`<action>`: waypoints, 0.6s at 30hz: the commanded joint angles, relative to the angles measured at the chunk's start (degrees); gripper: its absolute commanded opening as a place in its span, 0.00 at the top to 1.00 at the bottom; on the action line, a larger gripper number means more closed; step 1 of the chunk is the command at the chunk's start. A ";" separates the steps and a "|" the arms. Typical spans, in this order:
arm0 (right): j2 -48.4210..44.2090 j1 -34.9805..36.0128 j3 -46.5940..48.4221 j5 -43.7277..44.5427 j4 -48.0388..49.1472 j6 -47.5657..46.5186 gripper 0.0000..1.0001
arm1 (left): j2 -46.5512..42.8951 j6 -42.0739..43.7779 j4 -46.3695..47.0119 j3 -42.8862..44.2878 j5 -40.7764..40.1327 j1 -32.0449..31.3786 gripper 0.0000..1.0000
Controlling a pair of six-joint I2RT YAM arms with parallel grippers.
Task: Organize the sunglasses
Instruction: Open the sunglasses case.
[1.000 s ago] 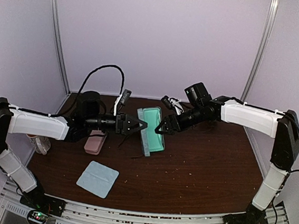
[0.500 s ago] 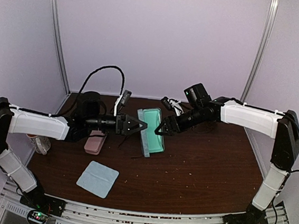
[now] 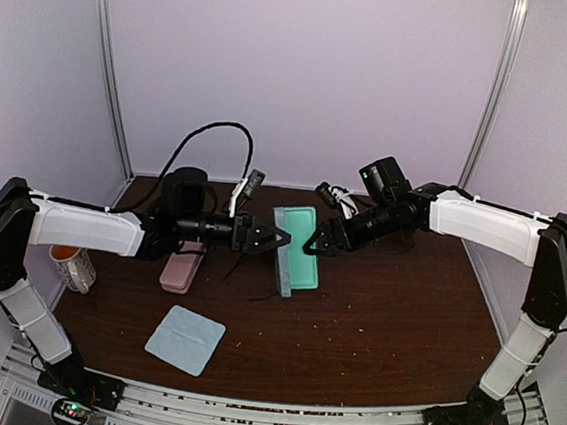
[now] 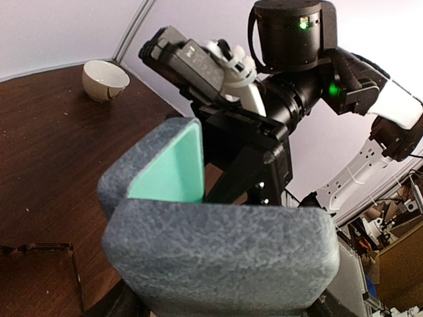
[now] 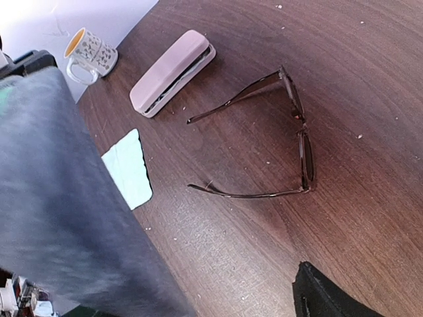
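- Brown table, purple walls behind.
- Wire glasses: thin reddish-brown frame, arms unfolded, lying flat (pink case at ten o'clock).
- Only the left gripper grips the open grey case.

Right claw cut off at frame bottom; grey-blue case blurred, overrunning the left edge.

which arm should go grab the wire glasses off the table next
Probably the right. Only the left gripper holds the open grey-blue case, and the right wrist camera looks straight down on the wire-frame glasses, lying unfolded on the table.
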 commanded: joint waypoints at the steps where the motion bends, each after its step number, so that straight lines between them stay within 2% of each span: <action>1: -3.25 -0.67 -0.51 1.84 2.25 3.43 0.24 | 1.32 3.52 -3.15 4.55 1.27 -1.14 1.00; 9: -3.98 -0.65 -0.19 3.19 2.72 7.68 0.30 | 3.75 5.86 -11.19 9.04 -2.85 -1.16 1.00; 18: -4.82 -0.66 0.15 4.93 1.62 8.56 0.25 | 4.99 6.42 -14.16 10.76 -3.96 -1.15 1.00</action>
